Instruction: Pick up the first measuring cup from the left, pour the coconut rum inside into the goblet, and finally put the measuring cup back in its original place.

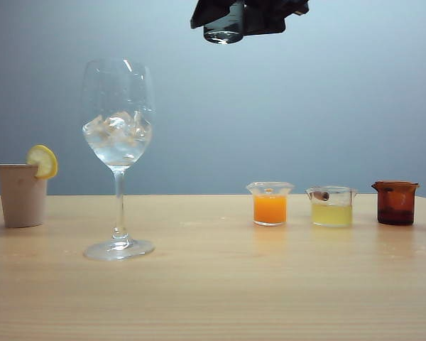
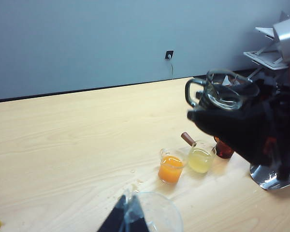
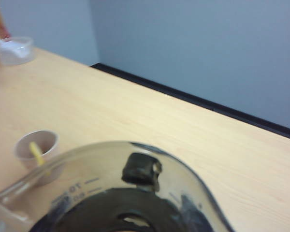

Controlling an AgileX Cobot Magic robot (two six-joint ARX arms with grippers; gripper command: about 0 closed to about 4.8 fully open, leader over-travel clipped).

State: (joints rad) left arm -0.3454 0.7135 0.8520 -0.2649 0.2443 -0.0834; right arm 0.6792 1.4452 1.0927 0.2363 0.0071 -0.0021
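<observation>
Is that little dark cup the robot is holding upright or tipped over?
Upright. In the left wrist view the measuring cup, held high by the right gripper, shows its rim roughly level, facing up. Whether liquid remains inside, I cannot tell.

I've got the measuring cup (image 1: 224, 30) in the right gripper (image 1: 250, 15), high above the table (image 1: 213, 284), right of the goblet (image 1: 118, 135); the left gripper (image 2: 128, 220) is high too.

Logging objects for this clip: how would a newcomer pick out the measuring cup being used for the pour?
Start from the wooden table and the row of small cups at its right; look high above them, near the exterior view's top edge. There the right gripper holds the measuring cup in the air. It alone is off the table, smoky grey, unlike the orange cup.
</observation>
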